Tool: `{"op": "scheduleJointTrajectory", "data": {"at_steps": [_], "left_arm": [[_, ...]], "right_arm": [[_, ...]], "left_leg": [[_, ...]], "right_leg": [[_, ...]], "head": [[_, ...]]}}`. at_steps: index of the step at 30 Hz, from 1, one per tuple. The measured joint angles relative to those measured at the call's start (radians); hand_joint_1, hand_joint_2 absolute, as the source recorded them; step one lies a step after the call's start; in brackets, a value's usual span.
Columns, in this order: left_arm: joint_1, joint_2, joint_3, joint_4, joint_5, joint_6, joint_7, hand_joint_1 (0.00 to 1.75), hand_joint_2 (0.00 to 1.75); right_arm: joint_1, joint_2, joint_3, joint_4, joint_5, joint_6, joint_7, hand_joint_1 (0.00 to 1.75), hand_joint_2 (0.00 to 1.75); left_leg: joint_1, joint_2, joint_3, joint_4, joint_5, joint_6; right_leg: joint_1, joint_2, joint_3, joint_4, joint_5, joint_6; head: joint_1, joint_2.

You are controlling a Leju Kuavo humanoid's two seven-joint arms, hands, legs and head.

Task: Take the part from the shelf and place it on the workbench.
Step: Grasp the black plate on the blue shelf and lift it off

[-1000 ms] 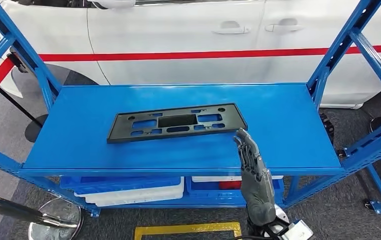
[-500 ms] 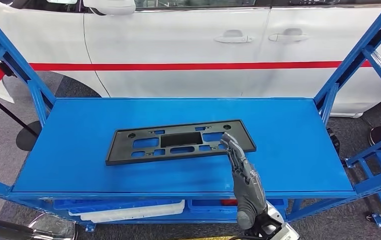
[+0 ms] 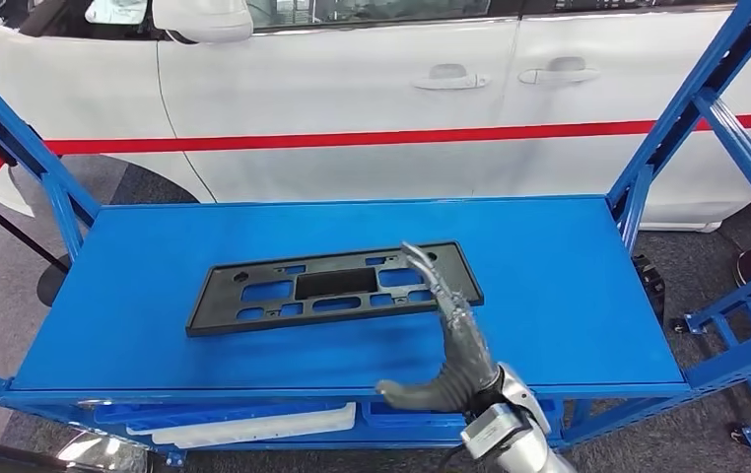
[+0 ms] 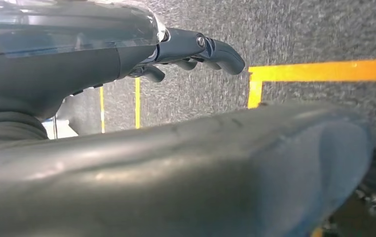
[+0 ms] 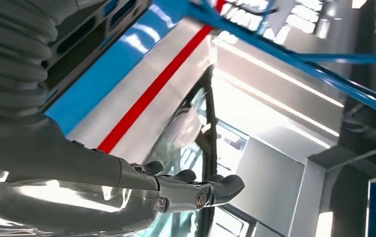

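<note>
You see a flat black matt plastic plate (image 3: pixel 332 290) on the smooth, glossy blue painted metal shelf (image 3: pixel 559 286); behind, a shiny white car body (image 3: pixel 352 89).

We had our right hand (image 3: pixel 447 340) reaching forward, fingers (image 3: pixel 429 276) stretched apart and empty, thumb out sideways; our left hand (image 4: pixel 141 54) hung low, fingers loosely extended.

A black part (image 3: pixel 334 287) lies flat on the blue shelf (image 3: pixel 569 296).
</note>
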Motion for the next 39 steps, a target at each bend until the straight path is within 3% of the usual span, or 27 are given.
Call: {"op": "scheduleJointTrajectory", "data": {"at_steps": [2, 3, 4, 5, 7, 9, 12, 14, 17, 18, 19, 20, 22, 24, 27, 29, 30, 32, 33, 34, 35, 36, 37, 39], "left_arm": [[0.001, 0.0, -0.008, 0.0, -0.002, -0.002, 0.0, 0.0, 0.0], [0.003, 0.0, -0.011, 0.0, -0.002, -0.003, -0.003, 0.0, 0.0], [0.005, 0.0, -0.011, 0.0, -0.002, -0.003, -0.007, 0.0, 0.0], [0.007, 0.0, -0.012, 0.0, -0.002, -0.004, -0.012, 0.0, 0.0], [0.007, 0.0, -0.012, 0.0, -0.002, -0.006, -0.021, 0.0, 0.0], [0.006, -0.001, -0.012, 0.0, -0.002, -0.007, -0.028, 0.0, 0.0], [0.005, -0.002, -0.012, 0.0, -0.006, -0.009, -0.034, 0.0, 0.0], [0.005, -0.002, -0.012, 0.0, -0.011, -0.011, -0.037, 0.0, 0.0], [0.006, -0.002, -0.013, 0.0, -0.02, -0.015, -0.041, 0.0, 0.0], [0.006, -0.002, -0.014, 0.0, -0.023, -0.016, -0.042, 0.0, 0.0], [0.007, -0.002, -0.015, 0.0, -0.026, -0.017, -0.042, 0.0, 0.0], [0.007, -0.002, -0.017, 0.0, -0.029, -0.018, -0.042, 0.0, 0.0], [0.008, -0.003, -0.019, 0.0, -0.035, -0.019, -0.042, 0.0, 0.0], [0.007, -0.003, -0.021, 0.0, -0.039, -0.02, -0.042, 0.0, 0.0], [0.005, -0.002, -0.025, 0.0, -0.042, -0.022, -0.042, 0.0, 0.0], [0.004, -0.002, -0.029, 0.0, -0.045, -0.023, -0.042, 0.0, 0.0], [0.004, -0.002, -0.03, 0.0, -0.046, -0.024, -0.042, 0.0, 0.0], [0.005, -0.002, -0.031, 0.0, -0.049, -0.024, -0.042, 0.0, 0.0], [0.006, -0.002, -0.031, 0.0, -0.051, -0.024, -0.043, 0.0, 0.0], [0.007, -0.001, -0.031, 0.0, -0.053, -0.024, -0.044, 0.0, 0.0], [0.009, -0.001, -0.031, 0.0, -0.054, -0.024, -0.045, 0.0, 0.0], [0.01, 0.0, -0.031, 0.0, -0.056, -0.024, -0.047, 0.0, 0.0], [0.011, 0.001, -0.032, 0.0, -0.059, -0.024, -0.05, 0.0, 0.0], [0.01, 0.002, -0.032, 0.0, -0.064, -0.025, -0.054, 0.0, 0.0]], "right_arm": [[-0.017, 0.008, 0.028, 0.044, 0.083, -0.045, 0.008, 0.0, 1.75], [-0.025, 0.013, 0.042, 0.069, 0.118, -0.064, 0.011, 0.0, 1.75], [-0.035, 0.02, 0.058, 0.097, 0.151, -0.081, 0.014, 0.0, 1.75], [-0.047, 0.028, 0.073, 0.125, 0.183, -0.096, 0.018, 0.0, 1.75], [-0.074, 0.048, 0.103, 0.181, 0.256, -0.135, 0.034, 0.0, 1.75], [-0.103, 0.068, 0.133, 0.233, 0.327, -0.18, 0.056, 0.0, 1.75], [-0.143, 0.089, 0.175, 0.305, 0.431, -0.25, 0.094, 0.0, 1.75], [-0.17, 0.101, 0.197, 0.349, 0.501, -0.297, 0.127, 0.0, 1.75], [-0.206, 0.113, 0.226, 0.421, 0.596, -0.362, 0.185, 0.0, 1.75], [-0.215, 0.117, 0.234, 0.446, 0.625, -0.381, 0.205, 0.0, 1.75], [-0.223, 0.122, 0.242, 0.471, 0.654, -0.399, 0.226, 0.0, 1.75], [-0.233, 0.127, 0.249, 0.494, 0.682, -0.414, 0.247, 0.0, 1.75], [-0.258, 0.143, 0.261, 0.543, 0.734, -0.441, 0.285, 0.0, 1.75], [-0.283, 0.159, 0.272, 0.587, 0.773, -0.456, 0.312, 0.0, 1.75], [-0.31, 0.18, 0.284, 0.643, 0.828, -0.463, 0.345, 0.0, 1.75], [-0.329, 0.196, 0.295, 0.68, 0.868, -0.462, 0.367, 0.0, 1.75], [-0.339, 0.205, 0.301, 0.701, 0.889, -0.461, 0.381, 0.0, 1.75], [-0.357, 0.219, 0.312, 0.748, 0.927, -0.464, 0.407, 0.0, 1.75], [-0.363, 0.224, 0.318, 0.777, 0.948, -0.467, 0.422, 0.0, 1.75], [-0.368, 0.228, 0.324, 0.806, 0.97, -0.472, 0.438, 0.0, 1.75], [-0.374, 0.233, 0.33, 0.838, 0.994, -0.476, 0.454, 0.0, 1.75], [-0.381, 0.239, 0.335, 0.868, 1.015, -0.479, 0.469, 0.0, 1.75], [-0.39, 0.246, 0.34, 0.897, 1.033, -0.481, 0.482, 0.0, 1.75], [-0.415, 0.26, 0.349, 0.95, 1.058, -0.482, 0.502, 0.0, 1.75]], "left_leg": [[0.0, 0.001, -0.064, 0.141, -0.065, -0.004], [0.0, 0.001, -0.086, 0.188, -0.079, -0.005], [0.0, 0.001, -0.09, 0.198, -0.073, -0.003], [0.0, 0.001, -0.073, 0.163, -0.048, -0.001], [-0.002, 0.002, 0.001, 0.015, 0.02, 0.009], [-0.007, 0.003, 0.049, -0.086, 0.051, 0.019], [-0.009, 0.002, 0.054, -0.103, 0.055, 0.031], [-0.004, 0.004, 0.057, -0.112, 0.061, 0.042], [-0.002, 0.005, 0.057, -0.116, 0.063, 0.05], [-0.002, 0.004, 0.057, -0.115, 0.063, 0.05], [-0.002, 0.003, 0.057, -0.115, 0.063, 0.049], [-0.002, 0.002, 0.058, -0.114, 0.062, 0.048], [-0.002, 0.001, 0.062, -0.112, 0.059, 0.043], [-0.006, 0.0, 0.061, -0.107, 0.056, 0.034], [-0.006, 0.0, 0.059, -0.108, 0.055, 0.015], [-0.003, 0.001, 0.05, -0.084, 0.036, 0.003], [-0.002, 0.001, 0.032, -0.043, 0.011, -0.001], [0.0, 0.001, -0.031, 0.092, -0.054, -0.007], [0.0, 0.001, -0.062, 0.155, -0.077, -0.009], [0.0, 0.002, -0.079, 0.187, -0.08, -0.01], [0.0, 0.002, -0.076, 0.177, -0.063, -0.009], [0.0, 0.002, -0.052, 0.125, -0.028, -0.007], [0.0, 0.002, -0.016, 0.047, 0.011, -0.003], [-0.004, 0.002, 0.044, -0.076, 0.055, 0.007]], "right_leg": [[0.004, -0.003, 0.0, 0.0, -0.001, -0.006], [0.007, -0.004, 0.0, 0.0, -0.001, -0.007], [0.009, -0.004, 0.001, 0.0, -0.001, -0.007], [0.01, -0.003, 0.002, 0.0, -0.001, -0.008], [0.014, -0.002, 0.005, 0.001, -0.003, -0.006], [0.018, -0.002, 0.005, 0.002, -0.005, 0.0], [0.018, -0.002, 0.005, 0.001, -0.005, 0.016], [0.017, -0.001, -0.009, 0.033, -0.029, 0.026], [0.012, 0.0, -0.096, 0.215, -0.121, 0.037], [0.01, -0.001, -0.124, 0.27, -0.137, 0.04], [0.008, -0.001, -0.138, 0.292, -0.134, 0.041], [0.007, -0.001, -0.131, 0.273, -0.111, 0.042], [0.005, -0.001, -0.069, 0.138, -0.037, 0.037], [0.008, 0.0, -0.019, 0.027, 0.003, 0.028], [0.012, 0.001, -0.013, 0.005, 0.008, 0.011], [0.01, 0.0, -0.01, -0.003, 0.012, -0.003], [0.008, -0.001, -0.009, -0.006, 0.014, -0.009], [0.009, -0.003, -0.009, -0.006, 0.014, -0.014], [0.011, -0.004, -0.009, -0.006, 0.014, -0.015], [0.012, -0.005, -0.009, -0.006, 0.013, -0.016], [0.013, -0.005, -0.008, -0.006, 0.013, -0.016], [0.014, -0.004, -0.006, -0.006, 0.012, -0.015], [0.014, -0.002, -0.004, -0.005, 0.011, -0.014], [0.018, 0.0, -0.002, -0.004, 0.008, -0.007]], "head": [[0.0, 0.0], [0.0, 0.0], [0.0, 0.0], [0.0, 0.0], [0.0, 0.0], [0.0, 0.0], [0.0, 0.0], [0.0, 0.0], [0.0, 0.0], [0.0, 0.0], [0.0, 0.0], [0.0, 0.0], [0.0, 0.0], [0.0, 0.0], [0.0, 0.0], [0.0, 0.0], [0.0, 0.0], [0.0, 0.0], [0.0, 0.0], [0.0, 0.0], [0.0, 0.0], [0.0, 0.0], [0.0, 0.0], [0.0, 0.0]]}}
